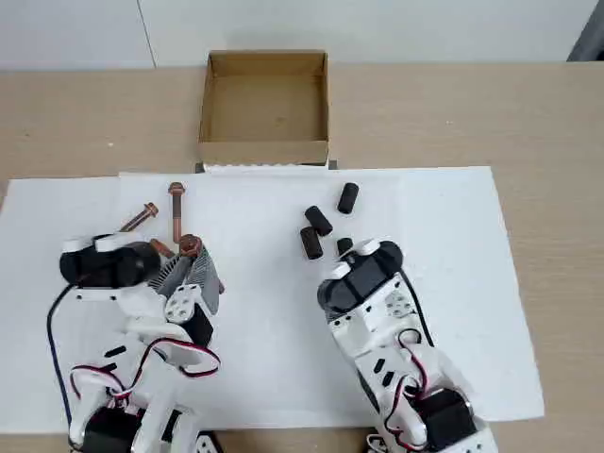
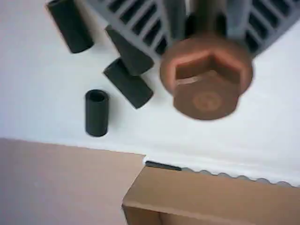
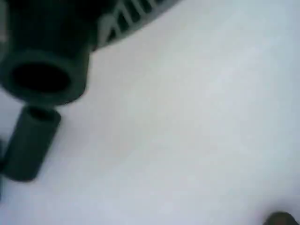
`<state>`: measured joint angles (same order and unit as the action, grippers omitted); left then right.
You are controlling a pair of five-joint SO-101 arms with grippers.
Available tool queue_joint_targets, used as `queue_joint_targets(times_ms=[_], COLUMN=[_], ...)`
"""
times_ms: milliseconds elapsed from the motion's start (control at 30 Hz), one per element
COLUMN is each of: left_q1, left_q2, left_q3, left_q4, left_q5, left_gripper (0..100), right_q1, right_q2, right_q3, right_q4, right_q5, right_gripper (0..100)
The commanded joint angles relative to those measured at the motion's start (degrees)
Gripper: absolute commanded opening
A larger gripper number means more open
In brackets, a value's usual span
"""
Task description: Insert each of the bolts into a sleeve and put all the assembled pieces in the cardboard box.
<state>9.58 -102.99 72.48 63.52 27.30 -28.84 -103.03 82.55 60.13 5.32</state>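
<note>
Left gripper (image 1: 192, 251) is closed on a copper-coloured bolt (image 2: 206, 77), its hex head facing the wrist camera. Right gripper (image 1: 347, 251) is clamped on a black sleeve (image 3: 44, 70), open bore showing. Three loose sleeves (image 1: 318, 220) lie just beside it on the white sheet (image 1: 264, 359). Three loose bolts (image 1: 176, 203) lie near the left gripper. The cardboard box (image 1: 264, 151) stands beyond the sheet.

You get bright, even overhead light across the white paper (image 1: 453, 283). The sleeves (image 1: 318, 220) and the cardboard box (image 1: 267, 151) cast short, soft shadows. The head of the bolt (image 2: 206, 77) catches a dull sheen; the right wrist view is dimmer, its near sleeve (image 3: 44, 70) dark
</note>
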Motion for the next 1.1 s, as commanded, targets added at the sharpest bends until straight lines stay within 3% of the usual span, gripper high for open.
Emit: queue_joint_targets(times_ms=[0,400,567,1067], left_q1=[0.3,2.6,9.7,14.6], left_q2=[-1.0,-1.1,-1.1,-1.1], left_q3=[-0.1,0.2,0.1,3.1], left_q4=[-1.7,-10.0,-10.1,-10.3], left_q5=[6.2,13.4,14.5,14.8], left_gripper=[1,1,1,1], right_q1=[-3.6,-16.6,-16.7,-16.7], right_q2=[-0.9,-0.9,-0.8,-0.8], right_q3=[1.0,5.6,5.7,4.3], right_q4=[-5.7,-13.1,-12.9,-12.8], right_q5=[0.0,0.0,0.4,2.2], right_gripper=[0.2,0.2,0.2,0.2])
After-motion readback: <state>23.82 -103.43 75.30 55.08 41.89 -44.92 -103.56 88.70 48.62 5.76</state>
